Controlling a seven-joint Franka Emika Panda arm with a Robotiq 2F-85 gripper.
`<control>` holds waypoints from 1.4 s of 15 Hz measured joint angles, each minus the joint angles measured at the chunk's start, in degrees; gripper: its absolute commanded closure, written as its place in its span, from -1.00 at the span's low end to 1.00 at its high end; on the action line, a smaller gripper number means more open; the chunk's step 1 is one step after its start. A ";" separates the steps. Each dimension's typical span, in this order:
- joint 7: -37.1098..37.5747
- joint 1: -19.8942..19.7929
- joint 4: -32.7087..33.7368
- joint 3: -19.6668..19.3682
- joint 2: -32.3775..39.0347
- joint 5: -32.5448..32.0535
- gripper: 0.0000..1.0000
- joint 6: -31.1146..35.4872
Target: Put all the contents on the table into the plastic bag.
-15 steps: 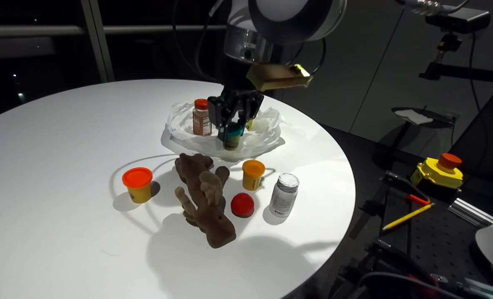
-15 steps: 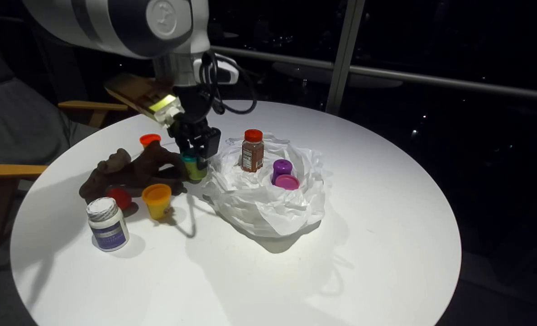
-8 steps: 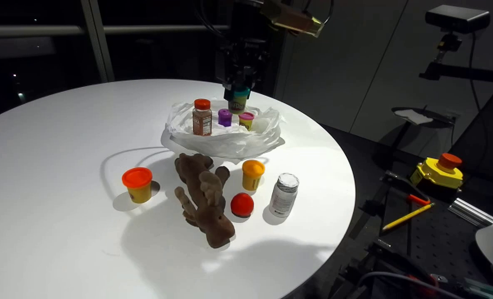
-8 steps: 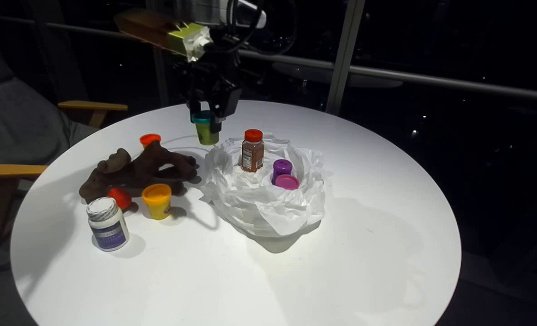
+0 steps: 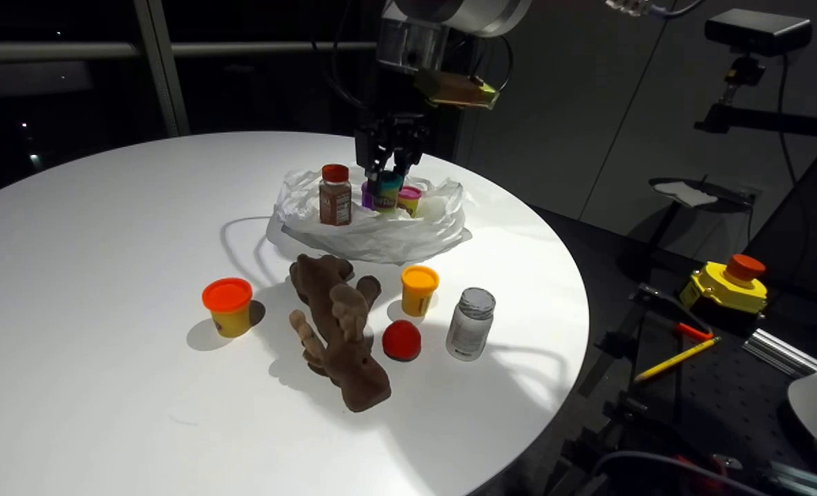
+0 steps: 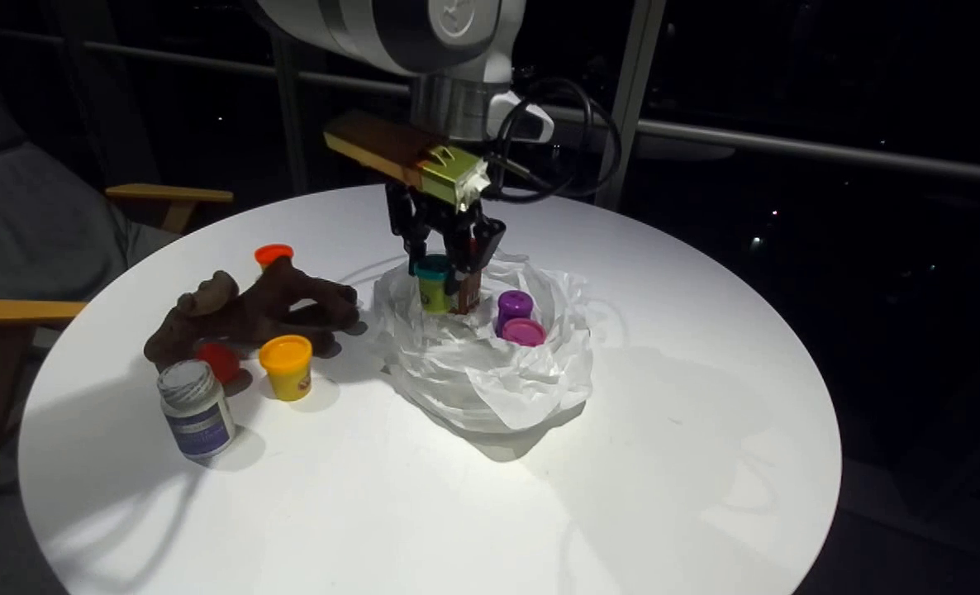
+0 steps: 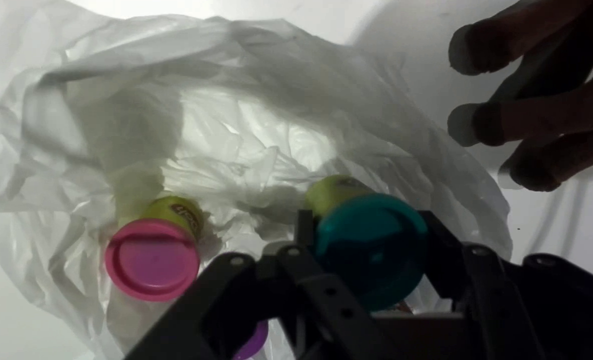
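Teal cup (image 6: 435,293) lower, partly behind fingers (image 6: 455,258)

Both exterior views angle down across desk (image 5: 119,275) to far edge; wrist view close, facing down; all share bag (image 6: 465,380).

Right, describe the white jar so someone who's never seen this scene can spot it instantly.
On the round white table, find the brown plush animal, then the round red object beside it. The white jar stands upright between that object and the table's edge. Its white body and purple label set it apart from the red object and yellow tub.
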 measured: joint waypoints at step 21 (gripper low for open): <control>-2.75 -2.45 -11.51 2.98 -5.46 -0.27 -1.00 19.98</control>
